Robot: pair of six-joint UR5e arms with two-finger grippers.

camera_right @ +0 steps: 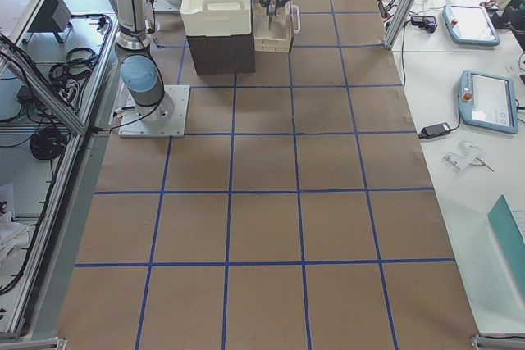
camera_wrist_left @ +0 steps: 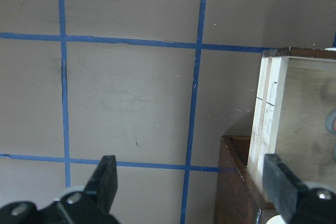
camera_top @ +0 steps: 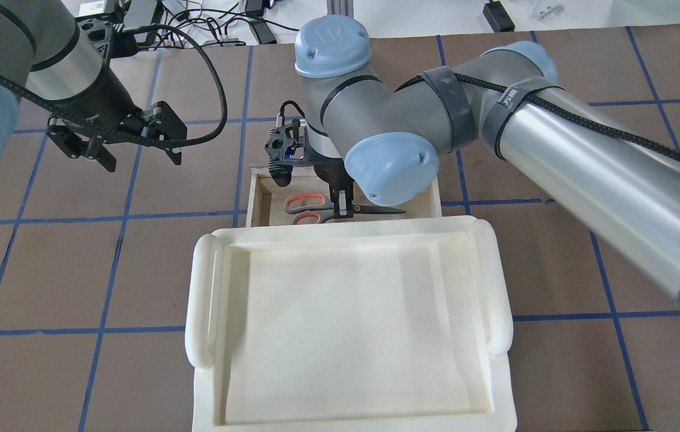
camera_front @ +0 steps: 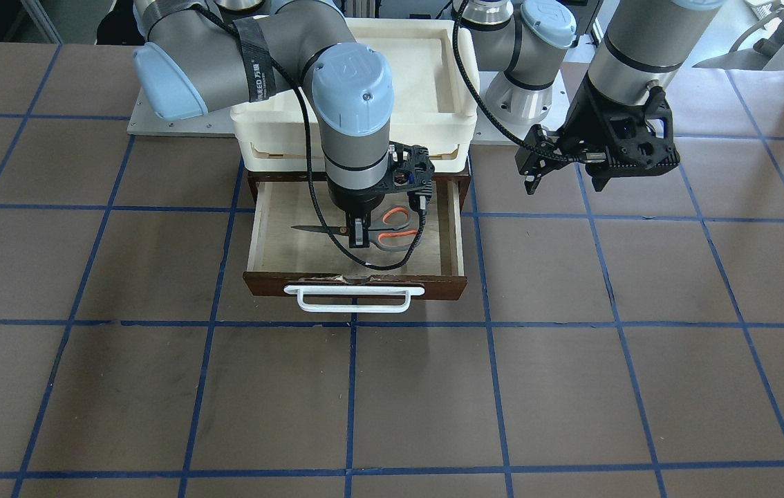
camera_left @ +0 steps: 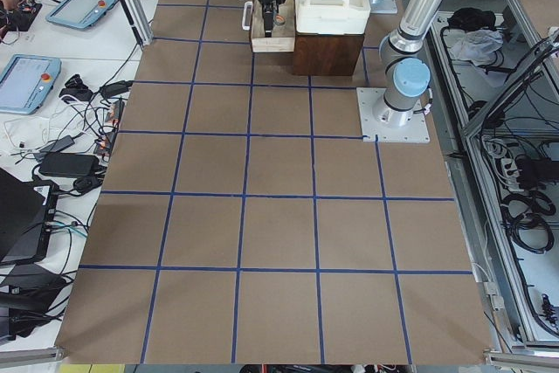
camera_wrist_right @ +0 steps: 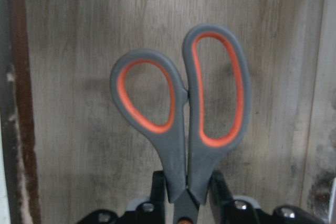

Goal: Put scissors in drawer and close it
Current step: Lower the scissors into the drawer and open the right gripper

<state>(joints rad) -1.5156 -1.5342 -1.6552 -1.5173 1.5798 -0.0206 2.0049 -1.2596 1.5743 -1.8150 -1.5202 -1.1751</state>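
Pinching the small dark-bladed, grey-and-orange-handled scissors [camera_wrist_right: 181, 145] near the pivot between the clamped fingers [camera_wrist_right: 218, 190] of the right gripper [camera_front: 359, 234], flat and low inside the open dark brown wooden drawer [camera_front: 447, 285], seemingly for release, with the fingers of the left gripper [camera_wrist_left: 191, 187] spread apart beside it, likely for the closing push.

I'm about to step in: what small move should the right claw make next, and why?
Probably open the right claw to release: it grips the scissors near their pivot, low inside the open drawer, over its bare plywood floor.
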